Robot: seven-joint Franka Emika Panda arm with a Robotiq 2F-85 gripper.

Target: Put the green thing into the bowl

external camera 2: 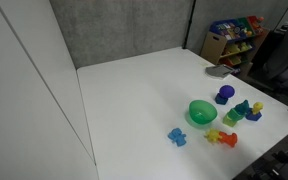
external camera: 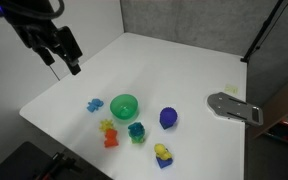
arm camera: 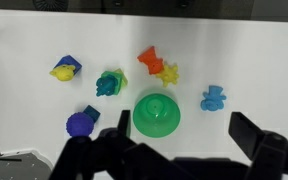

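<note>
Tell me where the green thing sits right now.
In an exterior view the green thing sits just in front of the bowl, toward the camera, between the red-yellow toys and the blue-purple ball.

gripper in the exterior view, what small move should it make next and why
Probably bring the gripper across and down toward the green thing. The gripper hangs open and empty, high over the bowl and the toys. The green thing sits on the table beside the bowl, not in it.
</note>
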